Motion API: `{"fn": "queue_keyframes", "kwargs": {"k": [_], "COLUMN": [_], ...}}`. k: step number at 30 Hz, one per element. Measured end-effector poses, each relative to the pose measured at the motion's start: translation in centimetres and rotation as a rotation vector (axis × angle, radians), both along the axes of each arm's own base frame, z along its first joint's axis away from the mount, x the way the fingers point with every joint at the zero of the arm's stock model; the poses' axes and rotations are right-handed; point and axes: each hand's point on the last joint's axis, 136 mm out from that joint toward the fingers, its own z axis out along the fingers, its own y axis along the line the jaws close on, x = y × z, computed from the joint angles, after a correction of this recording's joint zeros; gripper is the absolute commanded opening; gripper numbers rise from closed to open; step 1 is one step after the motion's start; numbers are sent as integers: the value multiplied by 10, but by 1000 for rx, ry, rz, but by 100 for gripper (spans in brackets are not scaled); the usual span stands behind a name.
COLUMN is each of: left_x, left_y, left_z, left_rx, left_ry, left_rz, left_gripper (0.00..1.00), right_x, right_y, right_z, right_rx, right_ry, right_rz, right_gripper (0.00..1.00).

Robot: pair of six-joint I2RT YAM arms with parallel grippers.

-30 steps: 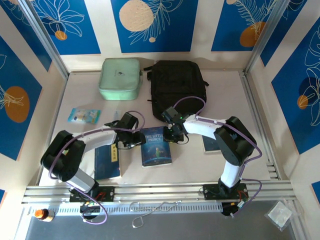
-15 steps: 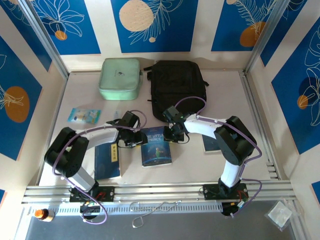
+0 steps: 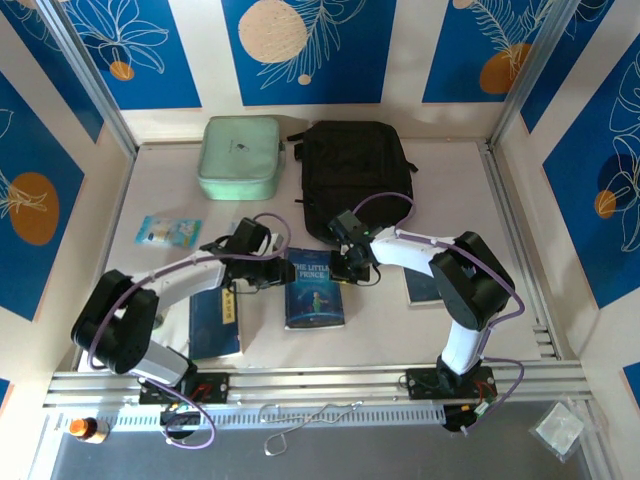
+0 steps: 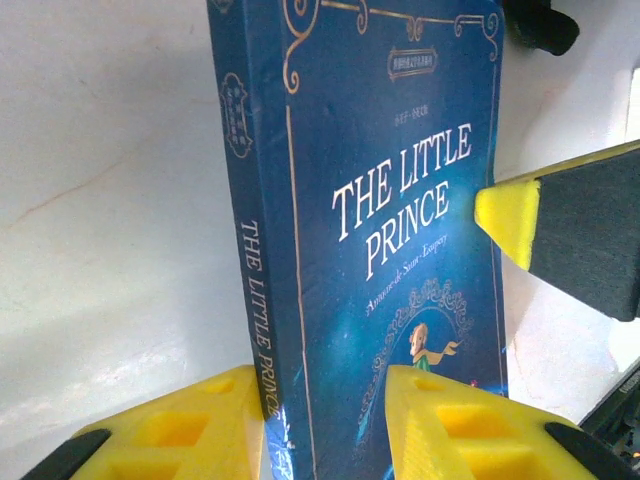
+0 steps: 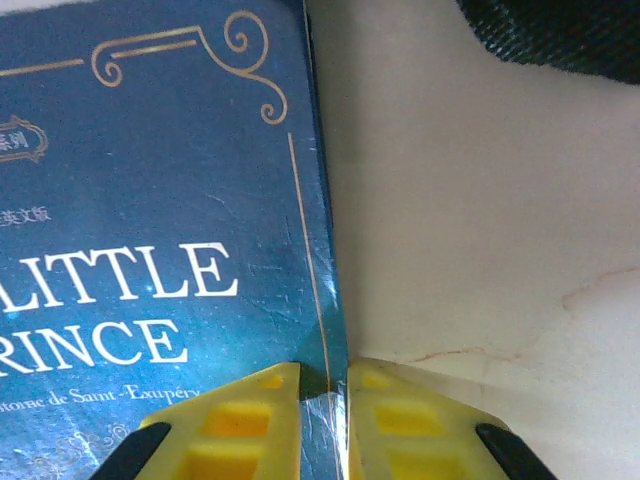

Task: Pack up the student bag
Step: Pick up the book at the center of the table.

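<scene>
The student bag (image 3: 355,172), a black backpack, lies at the back of the table; a corner of the student bag (image 5: 560,35) shows in the right wrist view. A blue book, The Little Prince (image 3: 314,293), lies flat in front of it. My left gripper (image 3: 262,270) is at the book's spine side. In the left wrist view my left gripper (image 4: 325,420) is open, one finger beside the spine and one over the cover of the book (image 4: 400,200). My right gripper (image 3: 346,266) is shut on the book's right edge; the right wrist view shows my right gripper (image 5: 322,400) pinching the book (image 5: 160,200).
A mint green zip case (image 3: 240,156) sits left of the bag. A snack packet (image 3: 168,231) lies at the left. A dark blue book (image 3: 214,322) lies under the left arm, and another book (image 3: 424,289) lies under the right arm.
The book has shifted slightly to the right. The left arm's elbow has swung lower and to the left, while both grippers stay at the book's upper edges.
</scene>
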Motion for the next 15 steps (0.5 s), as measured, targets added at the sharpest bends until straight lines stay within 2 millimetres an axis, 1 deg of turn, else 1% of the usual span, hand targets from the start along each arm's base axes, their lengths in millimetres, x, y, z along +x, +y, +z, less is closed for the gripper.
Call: {"fn": "queue_keyframes", "kwargs": {"k": [7,10,13,15], "left_x": [2,3,4,5], "left_y": [-12,-12,-16,-17], "left_z": [-2,-5,-6,-5], "left_rx": [-74,-74,-90,-97], "left_ry": [-5,2,3,1], "left_rz": [-11,-7,-15,-9], "left_gripper": [35,35,30,22], "right_x": [0,0,0,1], "right_y": [0,0,-1,-1], "right_z": [0,0,0,1], "right_rx": [0,1,1,6], "right_ry": [2,4,3,-5], "right_rz": [-8,-15,-20,-25], "right_gripper": [15,15,16,19]}}
